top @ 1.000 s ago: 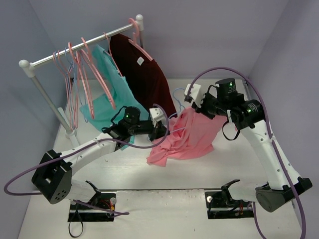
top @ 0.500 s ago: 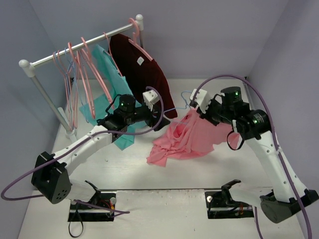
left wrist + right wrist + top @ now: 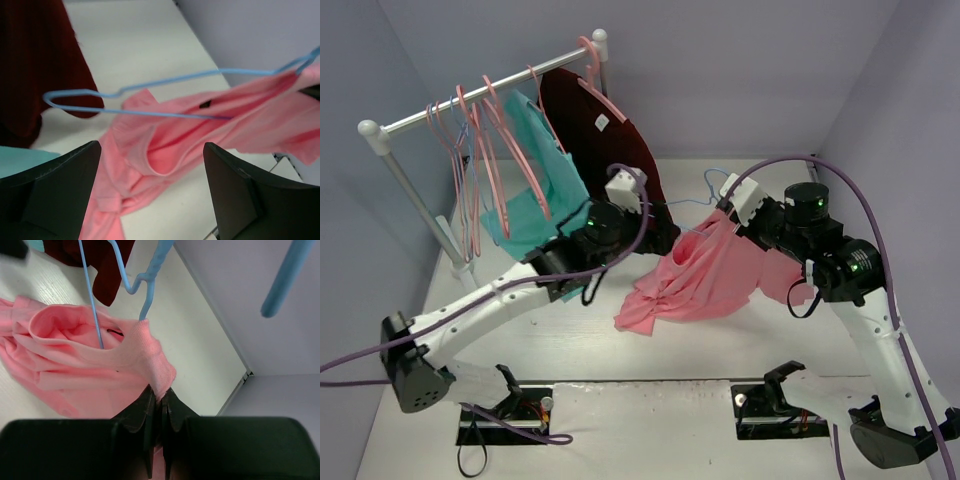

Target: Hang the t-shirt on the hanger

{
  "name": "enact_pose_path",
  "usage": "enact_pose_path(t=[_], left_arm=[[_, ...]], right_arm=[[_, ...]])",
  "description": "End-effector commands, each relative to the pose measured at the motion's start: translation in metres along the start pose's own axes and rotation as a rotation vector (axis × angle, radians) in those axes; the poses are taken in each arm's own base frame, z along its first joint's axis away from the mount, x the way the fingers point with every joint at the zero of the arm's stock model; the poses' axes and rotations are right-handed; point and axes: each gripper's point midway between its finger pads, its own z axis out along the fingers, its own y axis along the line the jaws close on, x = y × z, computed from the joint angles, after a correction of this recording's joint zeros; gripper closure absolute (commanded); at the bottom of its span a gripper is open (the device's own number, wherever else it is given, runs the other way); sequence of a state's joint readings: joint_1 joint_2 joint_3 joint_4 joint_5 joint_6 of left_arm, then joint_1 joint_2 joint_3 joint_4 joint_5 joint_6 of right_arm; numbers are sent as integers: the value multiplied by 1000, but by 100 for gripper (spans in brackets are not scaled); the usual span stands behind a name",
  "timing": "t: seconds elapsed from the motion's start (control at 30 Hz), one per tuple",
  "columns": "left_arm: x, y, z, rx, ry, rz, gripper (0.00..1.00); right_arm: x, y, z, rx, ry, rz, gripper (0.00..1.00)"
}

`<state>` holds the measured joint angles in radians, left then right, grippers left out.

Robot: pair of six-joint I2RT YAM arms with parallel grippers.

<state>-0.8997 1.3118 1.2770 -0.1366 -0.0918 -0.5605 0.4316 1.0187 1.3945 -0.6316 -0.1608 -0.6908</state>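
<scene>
The salmon-pink t-shirt [image 3: 695, 280] hangs from my right gripper [image 3: 727, 222] and trails down onto the white table. That gripper [image 3: 160, 392] is shut on a fold of its collar [image 3: 150, 352]. The thin light-blue hanger [image 3: 712, 188] floats at the neck: one wire arm [image 3: 165, 114] runs into the neck opening, and its left end [image 3: 52, 97] sticks out free. My left gripper [image 3: 658, 232] is just left of the shirt. It stands open [image 3: 151, 147], with the t-shirt [image 3: 200, 132] beyond it and nothing between its fingers.
A white clothes rail [image 3: 470, 100] stands at the back left with several pink hangers [image 3: 495, 150], a teal shirt [image 3: 535, 200] and a dark maroon shirt [image 3: 605, 135] close behind my left gripper. Grey walls close in at the back and right.
My left gripper has gone from shut to open, and its arm has lifted it higher. My right gripper has moved slightly right, carrying the collar and hanger along.
</scene>
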Motion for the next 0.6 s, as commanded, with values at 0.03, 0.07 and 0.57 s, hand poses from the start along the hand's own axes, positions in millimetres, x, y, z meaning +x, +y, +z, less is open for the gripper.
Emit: enact_pose_path(t=[0.03, 0.07, 0.57], left_arm=[[46, -6, 34, -125, 55, -62, 21], [51, -7, 39, -134, 66, -52, 21], [43, 3, 34, -188, 20, -33, 29]], right_arm=[[-24, -22, -2, 84, -89, 5, 100], [-24, -21, -2, 80, -91, 5, 100], [-24, -15, -10, 72, -118, 16, 100]])
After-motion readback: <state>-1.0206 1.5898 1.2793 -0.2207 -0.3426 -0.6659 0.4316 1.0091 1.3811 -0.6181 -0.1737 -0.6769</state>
